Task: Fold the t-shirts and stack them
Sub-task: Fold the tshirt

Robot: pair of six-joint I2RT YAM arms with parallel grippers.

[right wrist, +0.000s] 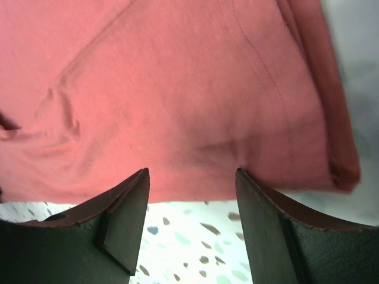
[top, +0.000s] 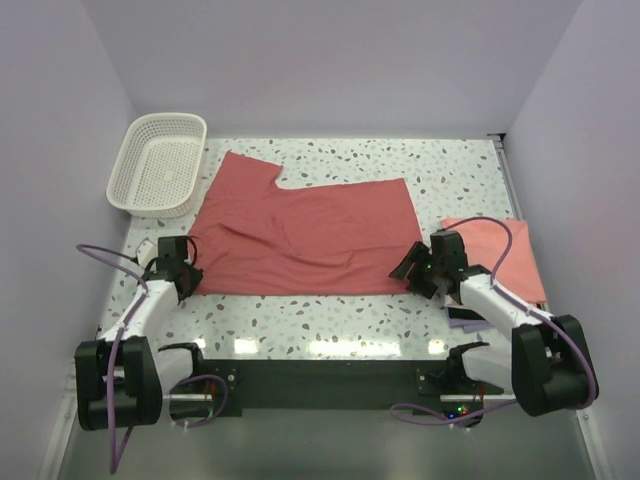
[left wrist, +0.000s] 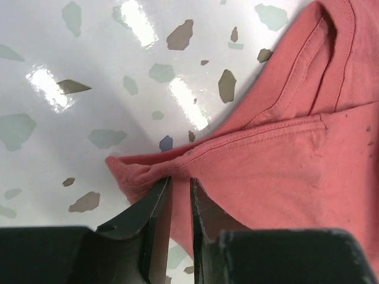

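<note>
Plain pale lilac walls (top: 330,60) close in the table (top: 330,325) on its far, left and right sides. The tabletop is glossy white, speckled with grey, green and brown chips. Bright patches of reflected light (top: 330,347) sit in a row close to the near edge, where a dark board (top: 320,385) runs across.

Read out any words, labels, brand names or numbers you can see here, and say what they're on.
None readable: the red t-shirt, the pink t-shirt, the white basket and the speckled table show no words, labels, brands, numbers or signs in any view.
</note>
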